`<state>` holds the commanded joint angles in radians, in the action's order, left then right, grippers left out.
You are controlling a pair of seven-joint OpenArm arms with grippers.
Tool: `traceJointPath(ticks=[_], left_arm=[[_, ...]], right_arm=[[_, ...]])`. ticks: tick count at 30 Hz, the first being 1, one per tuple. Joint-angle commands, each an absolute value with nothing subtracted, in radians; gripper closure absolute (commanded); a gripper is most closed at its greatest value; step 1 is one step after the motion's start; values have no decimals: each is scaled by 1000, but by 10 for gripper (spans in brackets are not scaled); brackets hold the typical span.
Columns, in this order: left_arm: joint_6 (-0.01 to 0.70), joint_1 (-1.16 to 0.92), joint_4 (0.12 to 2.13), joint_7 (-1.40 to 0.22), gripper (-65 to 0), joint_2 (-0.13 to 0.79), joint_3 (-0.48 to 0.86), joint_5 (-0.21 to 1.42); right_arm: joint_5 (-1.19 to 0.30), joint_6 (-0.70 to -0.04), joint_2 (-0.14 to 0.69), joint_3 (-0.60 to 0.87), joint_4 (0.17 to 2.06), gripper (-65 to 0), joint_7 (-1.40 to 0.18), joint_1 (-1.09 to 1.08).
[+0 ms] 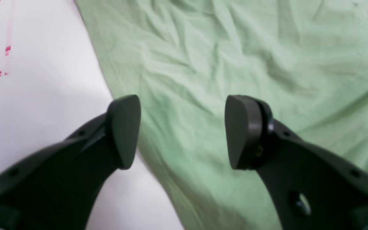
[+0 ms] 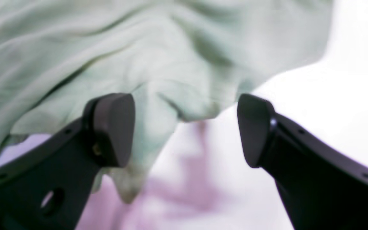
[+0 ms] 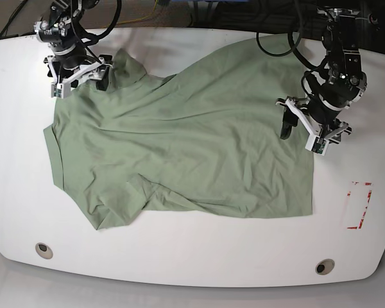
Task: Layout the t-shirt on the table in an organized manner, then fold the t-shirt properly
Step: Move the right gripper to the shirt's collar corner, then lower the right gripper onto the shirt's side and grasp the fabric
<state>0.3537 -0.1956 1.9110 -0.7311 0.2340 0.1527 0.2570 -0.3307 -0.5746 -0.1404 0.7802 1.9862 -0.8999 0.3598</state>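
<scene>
The pale green t-shirt (image 3: 192,141) lies spread and wrinkly across the white table (image 3: 192,256), with one corner folded under at the front left. My left gripper (image 3: 303,136) stands open over the shirt's right edge. In the left wrist view this gripper (image 1: 182,127) has one finger above bare table (image 1: 27,111) and the other above the t-shirt (image 1: 235,48). My right gripper (image 3: 80,80) is open at the bunched far-left corner. In the right wrist view a blurred fold of the t-shirt (image 2: 107,48) lies between that gripper's (image 2: 185,127) spread fingers, on the table (image 2: 347,95).
A red tape mark (image 3: 359,205) sits near the table's right edge, to the right of the left gripper. Two round grey grommets (image 3: 43,249) (image 3: 325,265) sit near the front edge. Cables hang behind the far edge.
</scene>
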Motion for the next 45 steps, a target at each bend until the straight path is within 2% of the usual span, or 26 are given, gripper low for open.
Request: traceJointPath(ticks=[11, 19, 25, 32, 34, 36, 38, 40, 42, 45], left_arm=[[354, -197, 1911, -731, -387, 234, 114, 257], [354, -200, 1911, -731, -387, 234, 111, 257], [354, -202, 1911, -731, -387, 234, 114, 257], [354, -203, 1911, -731, -387, 236, 116, 255], [354, -203, 1911, -731, -387, 236, 116, 255], [354, -203, 1911, -731, -387, 236, 116, 255], [354, -203, 1911, -731, -387, 236, 116, 255], [354, -203, 1911, -731, -387, 237, 117, 255], [354, -203, 1911, -731, -387, 237, 117, 255], [354, -203, 1911, -731, -387, 237, 117, 255]], right_arm=[[-331, -579, -142, 905, 1873, -477, -900, 257], [-331, -582, -90, 908, 1732, -481, -900, 199], [-331, -627, -90, 909, 1633, -477, -900, 165], [-331, -630, -94, 905, 1610, -469, -900, 154], [-331, -630, -96, 903, 1615, -414, -900, 154], [-331, -630, -96, 903, 1615, -331, -901, 153], [-331, -627, -96, 903, 1616, -225, -901, 151], [-326, -624, -91, 903, 1629, -86, -905, 151], [-325, -622, -90, 901, 1644, 0, -909, 151], [-323, -621, -85, 883, 1681, -10, -949, 153]])
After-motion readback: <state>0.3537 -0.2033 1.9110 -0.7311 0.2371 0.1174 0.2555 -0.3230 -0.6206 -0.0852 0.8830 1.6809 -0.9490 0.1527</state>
